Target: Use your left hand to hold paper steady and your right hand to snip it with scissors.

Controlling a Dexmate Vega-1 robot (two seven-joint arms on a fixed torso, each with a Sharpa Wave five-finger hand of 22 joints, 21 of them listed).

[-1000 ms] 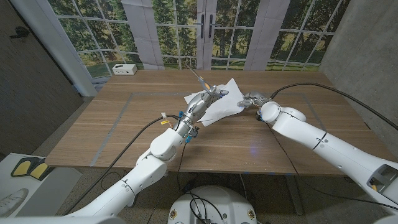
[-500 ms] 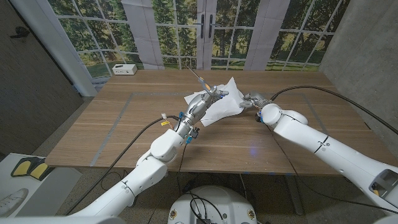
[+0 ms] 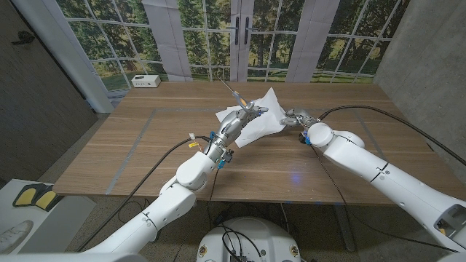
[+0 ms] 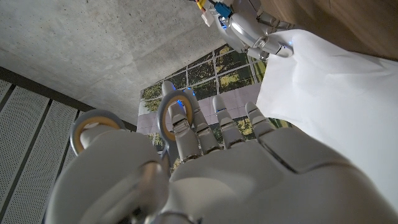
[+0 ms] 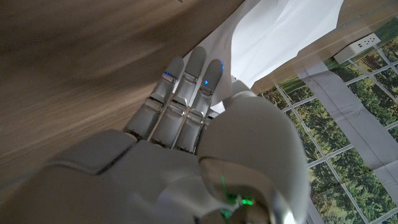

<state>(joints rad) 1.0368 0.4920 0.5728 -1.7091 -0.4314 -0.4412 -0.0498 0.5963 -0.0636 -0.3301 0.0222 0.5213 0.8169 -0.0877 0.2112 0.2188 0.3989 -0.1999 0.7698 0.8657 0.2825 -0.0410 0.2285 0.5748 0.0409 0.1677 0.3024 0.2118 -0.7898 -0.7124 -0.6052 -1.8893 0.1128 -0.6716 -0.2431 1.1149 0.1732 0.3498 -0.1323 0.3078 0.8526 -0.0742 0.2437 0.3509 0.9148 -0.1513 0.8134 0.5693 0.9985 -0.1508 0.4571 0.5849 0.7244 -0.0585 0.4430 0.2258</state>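
Head view: one paper [image 3: 263, 120] sheet, crumpled, at mid surface [image 3: 145, 145], far half. One pair of scissors [image 3: 234, 93] held in left robot hand [image 3: 244, 115], blades pointing up and away, hand over the paper's left part. Left wrist view: fingers [image 4: 186, 134] through the two scissor loops [image 4: 174, 112]. Right robot hand [image 3: 293, 116] grips the paper's right edge; right wrist view shows fingers [image 5: 186, 87] on the sheet. One white box [image 3: 145, 81] at far left corner.
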